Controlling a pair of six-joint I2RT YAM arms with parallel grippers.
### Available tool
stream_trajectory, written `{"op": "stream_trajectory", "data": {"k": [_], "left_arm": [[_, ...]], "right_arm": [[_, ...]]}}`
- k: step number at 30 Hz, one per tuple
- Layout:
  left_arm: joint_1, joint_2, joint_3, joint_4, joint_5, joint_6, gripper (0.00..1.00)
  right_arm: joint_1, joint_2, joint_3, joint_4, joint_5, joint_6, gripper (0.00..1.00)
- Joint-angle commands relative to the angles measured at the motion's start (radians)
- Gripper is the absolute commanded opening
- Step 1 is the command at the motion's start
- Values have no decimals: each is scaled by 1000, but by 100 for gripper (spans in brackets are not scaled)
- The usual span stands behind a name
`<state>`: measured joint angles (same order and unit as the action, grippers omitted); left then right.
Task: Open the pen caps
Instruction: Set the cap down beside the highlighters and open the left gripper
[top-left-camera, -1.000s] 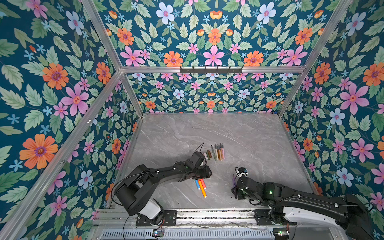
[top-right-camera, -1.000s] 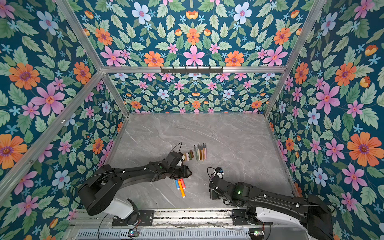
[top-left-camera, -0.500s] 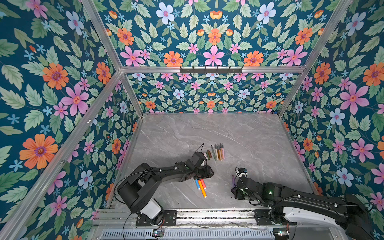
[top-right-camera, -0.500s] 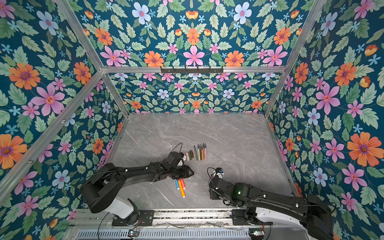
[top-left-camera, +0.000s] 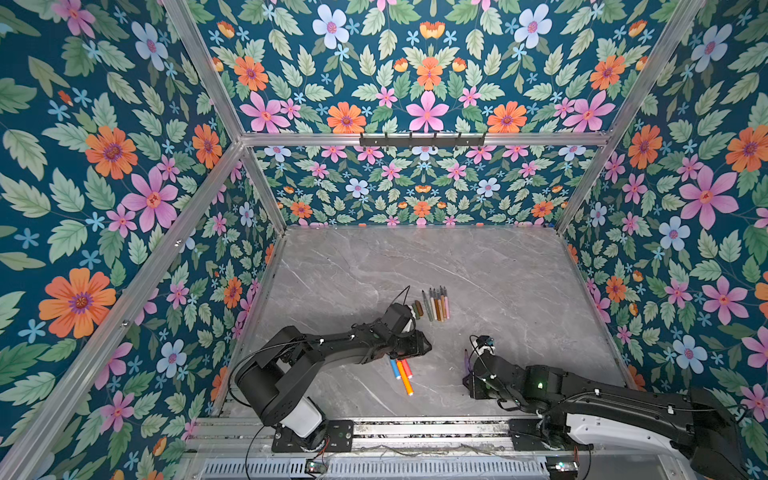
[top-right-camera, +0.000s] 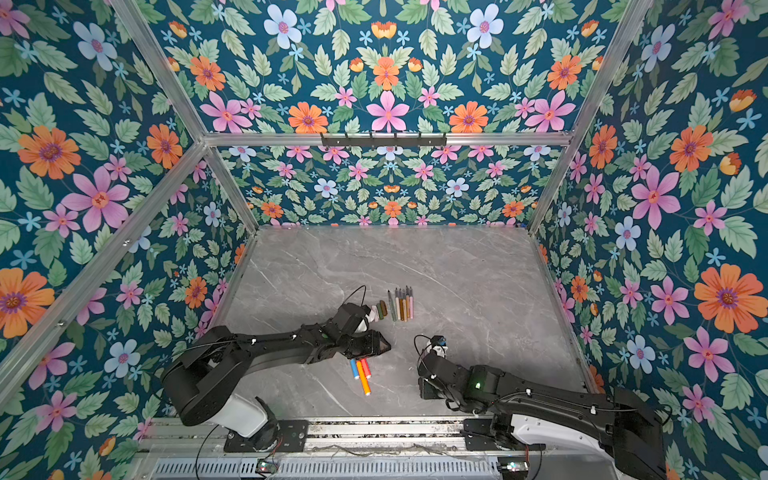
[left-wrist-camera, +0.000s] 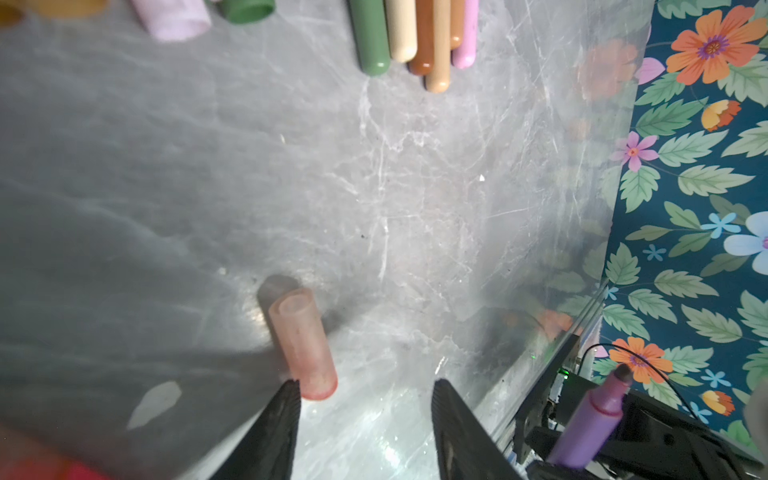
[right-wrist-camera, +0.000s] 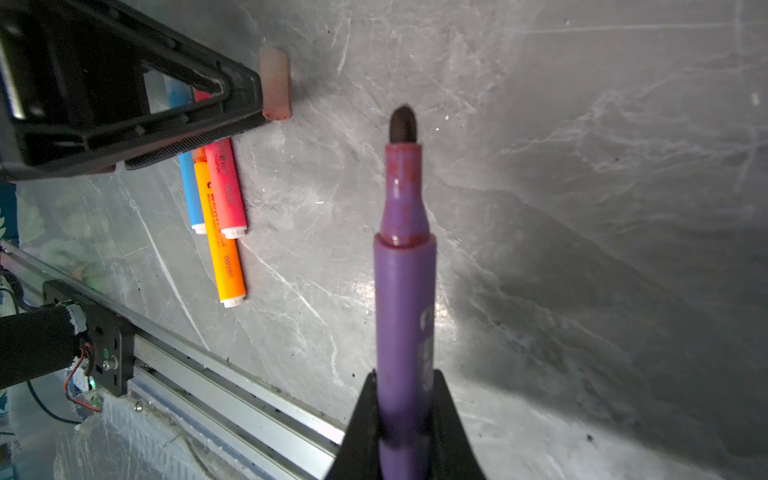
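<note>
In both top views, loose pen caps (top-left-camera: 417, 308) lie on the bench (top-left-camera: 498, 291) beside a row of markers (top-left-camera: 435, 305). The left wrist view shows the left end effector (left-wrist-camera: 365, 395) half open and empty, with a translucent reddish cap (left-wrist-camera: 301, 343) lying just beside one fingertip. The right wrist view shows the right end effector (right-wrist-camera: 405, 399) clamped on an uncapped purple marker (right-wrist-camera: 405, 270).

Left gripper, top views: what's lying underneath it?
Three highlighters, blue, orange and pink, stick out from under the left gripper; their far ends are hidden by it. A reddish cap lies beside one fingertip, seen only in wrist views.
</note>
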<state>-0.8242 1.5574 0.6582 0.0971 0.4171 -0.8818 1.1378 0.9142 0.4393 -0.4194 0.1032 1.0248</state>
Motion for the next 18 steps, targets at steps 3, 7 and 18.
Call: {"op": "stream_trajectory", "data": {"k": [3, 7, 18], "left_arm": [[-3, 7, 3, 34, 17, -2, 54], [-9, 4, 4, 38, 19, -7, 54], [-8, -191, 101, -231, -107, 95, 52]], "right_arm": [[0, 0, -3, 11, 0, 3, 0], [0, -1, -4, 10, 0, 3, 0], [-39, 81, 19, 35, -37, -71, 0]]}}
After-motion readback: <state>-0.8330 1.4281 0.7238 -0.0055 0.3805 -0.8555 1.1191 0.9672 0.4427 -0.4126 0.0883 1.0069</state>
